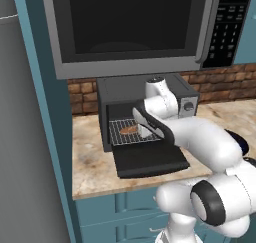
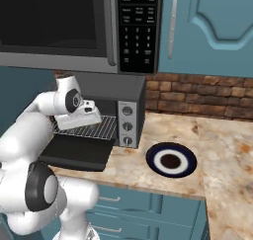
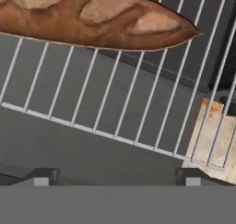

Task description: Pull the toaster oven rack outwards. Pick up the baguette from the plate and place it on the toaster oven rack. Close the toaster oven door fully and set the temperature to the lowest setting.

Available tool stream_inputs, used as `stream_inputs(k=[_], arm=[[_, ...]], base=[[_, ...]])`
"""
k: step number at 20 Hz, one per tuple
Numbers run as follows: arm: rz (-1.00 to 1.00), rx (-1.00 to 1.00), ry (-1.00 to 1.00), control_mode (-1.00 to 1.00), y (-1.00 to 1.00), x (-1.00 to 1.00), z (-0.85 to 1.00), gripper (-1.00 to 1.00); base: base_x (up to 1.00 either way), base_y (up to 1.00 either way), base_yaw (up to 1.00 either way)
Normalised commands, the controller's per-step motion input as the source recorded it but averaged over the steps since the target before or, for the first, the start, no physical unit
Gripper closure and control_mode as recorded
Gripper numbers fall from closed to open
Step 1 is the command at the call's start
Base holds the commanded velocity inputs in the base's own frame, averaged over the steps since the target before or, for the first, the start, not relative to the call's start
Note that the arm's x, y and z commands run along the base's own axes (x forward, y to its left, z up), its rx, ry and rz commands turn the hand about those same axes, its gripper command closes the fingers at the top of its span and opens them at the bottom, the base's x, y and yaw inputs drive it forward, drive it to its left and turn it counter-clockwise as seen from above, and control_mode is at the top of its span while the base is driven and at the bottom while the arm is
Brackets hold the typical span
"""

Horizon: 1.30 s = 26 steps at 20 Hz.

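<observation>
The toaster oven (image 1: 125, 89) stands on the counter with its door (image 1: 150, 159) dropped flat open. The wire rack (image 1: 120, 135) is pulled out over the door. On the rack's back part lies the orange-brown baguette (image 3: 101, 20) (image 1: 128, 130). My gripper (image 3: 117, 176) hovers just above the rack's front edge, beside the baguette and apart from it, open with nothing between its fingers. In the left base view the hand (image 1: 145, 123) covers the rack's right half. The plate (image 2: 171, 160), dark blue with a white ring, sits bare to the right of the oven.
A large microwave (image 1: 125, 27) with a keypad hangs right above the toaster oven. The silver knob panel (image 2: 127, 119) faces front on the oven's right side. Marble counter (image 2: 222, 150) stretches to the right, with a brick wall behind.
</observation>
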Motion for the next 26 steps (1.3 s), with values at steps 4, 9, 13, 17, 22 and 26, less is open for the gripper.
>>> stream_inputs(k=[4,9,13,17,22,26], arm=[[-0.14,0.18,0.01,-1.00,0.13,-0.04,-0.46,-1.00],[-0.17,0.03,-0.04,-1.00,0.24,0.00,-0.57,-1.00],[-0.08,0.00,-0.10,-1.00,0.12,-0.02,-0.22,-1.00],[0.00,0.00,0.00,-1.00,0.00,-0.01,-0.04,-1.00],[-0.03,0.00,-0.02,-1.00,0.00,-0.01,-0.29,-1.00],[-0.09,0.00,0.00,-1.00,0.00,-0.24,-0.04,-1.00]], base=[[0.00,0.00,0.00],[0.00,0.00,0.00],[0.00,0.00,0.00],[0.00,0.00,0.00],[0.00,0.00,0.00],[0.00,0.00,0.00]])
